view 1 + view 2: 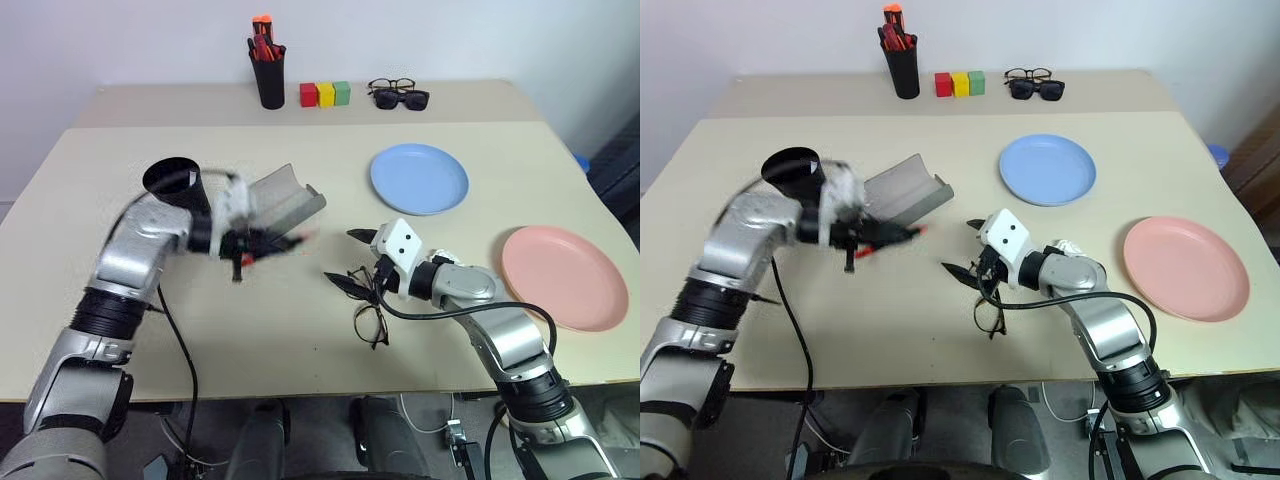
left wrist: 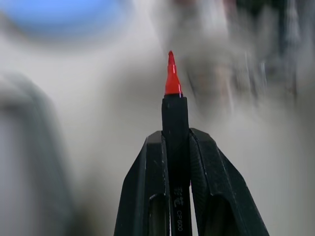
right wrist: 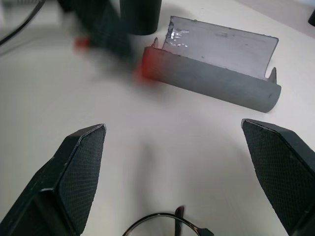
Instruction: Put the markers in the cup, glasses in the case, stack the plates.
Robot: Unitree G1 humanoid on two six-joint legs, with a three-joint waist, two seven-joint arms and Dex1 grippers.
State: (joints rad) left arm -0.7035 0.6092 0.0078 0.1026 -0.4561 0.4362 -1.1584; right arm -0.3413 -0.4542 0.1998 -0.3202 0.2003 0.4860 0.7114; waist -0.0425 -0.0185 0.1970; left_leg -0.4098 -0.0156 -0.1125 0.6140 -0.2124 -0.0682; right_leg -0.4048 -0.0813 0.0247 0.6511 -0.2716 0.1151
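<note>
Marker step: left gripper (image 2: 175, 162) pinches a marker (image 1: 885, 240) at centre-left, well to the right of the cup (image 1: 792, 172); next, tip it in. Right gripper (image 3: 177, 172) gapes over the glasses (image 1: 988, 312).

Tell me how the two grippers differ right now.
The left gripper is shut on a marker with a black barrel and red tip; the right gripper stands wide open and holds nothing. The left gripper is off the table, in front of the grey case; the right gripper hovers low over the clear-lens glasses. Both have two black fingers.
</note>
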